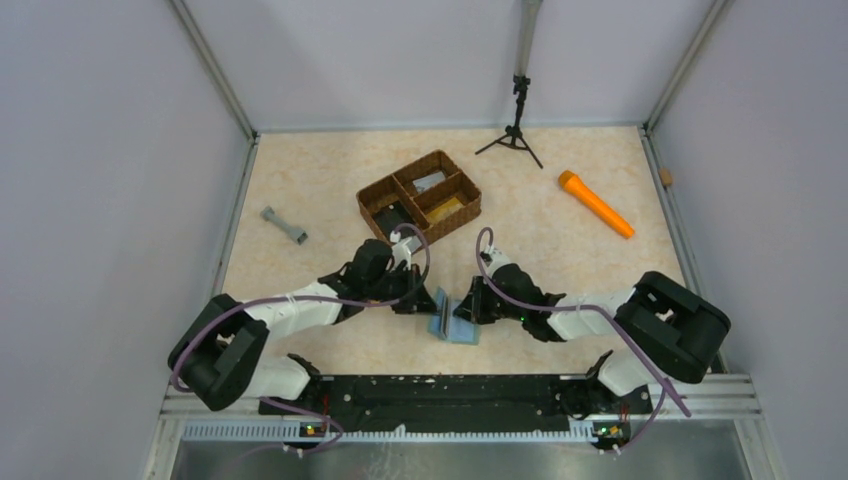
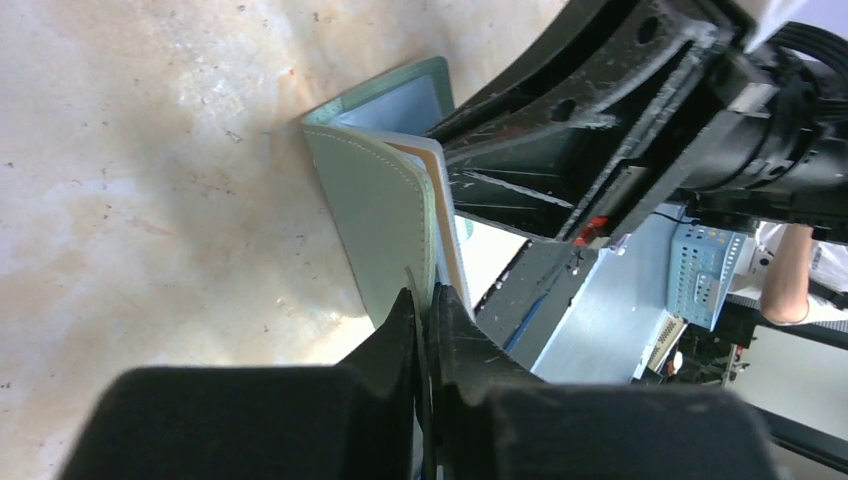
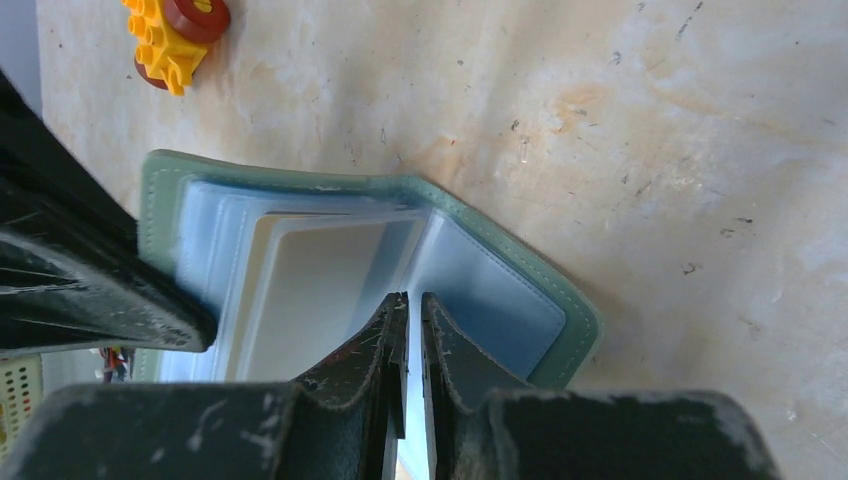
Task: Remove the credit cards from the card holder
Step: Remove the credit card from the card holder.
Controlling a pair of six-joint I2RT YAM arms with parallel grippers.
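Observation:
The card holder (image 1: 453, 320) lies open on the table between my two grippers, with one cover raised. In the left wrist view its grey-green cover (image 2: 372, 210) is upright, and my left gripper (image 2: 422, 295) is shut on the cover's edge. In the right wrist view the pale blue-clear pockets (image 3: 500, 300) fan open, with a pale credit card (image 3: 320, 275) still inside one. My right gripper (image 3: 408, 298) is shut on a thin clear pocket leaf. In the top view the left gripper (image 1: 428, 300) and the right gripper (image 1: 463, 305) face each other across the holder.
A brown woven three-part basket (image 1: 372, 195) stands behind the grippers, holding a black block (image 1: 392, 215), a yellowish piece (image 1: 446, 207) and a pale grey flat piece (image 1: 430, 181). An orange tube (image 1: 595, 203), a grey bar (image 1: 284, 226) and a small tripod (image 1: 515, 135) lie farther off.

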